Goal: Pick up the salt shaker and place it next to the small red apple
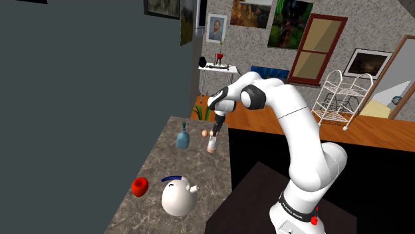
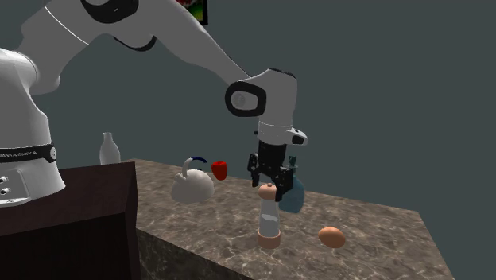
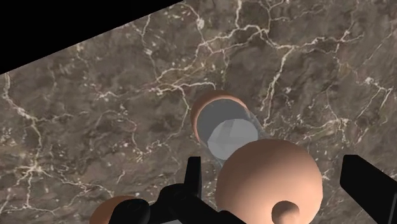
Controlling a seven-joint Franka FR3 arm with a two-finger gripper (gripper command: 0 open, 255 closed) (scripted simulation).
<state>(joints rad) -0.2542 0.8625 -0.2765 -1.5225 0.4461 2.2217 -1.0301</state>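
Two black fingers [image 3: 195, 178] of the gripper [image 2: 273, 188] stand spread, one on either side of the salt shaker [image 2: 269, 216], level with its rounded pinkish cap. In the wrist view a strip of counter shows between each finger and the cap, so they flank it without touching it. The gripper points straight down from the white arm [image 2: 175, 36], which reaches out over the counter [image 2: 381, 227] of brown veined stone.

The shaker stands upright on that counter, with a clear body between the pinkish cap and a pinkish base. In the shoulder view it is close to the counter's right edge. A brownish egg-shaped thing [image 2: 331, 236] lies near it on the stone, apart from it. A blue bottle [image 1: 183, 136] stands upright a little farther off, on the shoulder view's left of the shaker; in the second exterior view it stands partly behind the gripper.

The small red apple [image 1: 139, 187] lies well apart from the shaker, toward the shoulder view's lower left, and just beside it is a white kettle [image 1: 178, 197] with a blue-trimmed handle. The dark stand [image 1: 249, 196] rises a little above the counter's edge. In the wrist view a black area lies beyond the counter's far edge.
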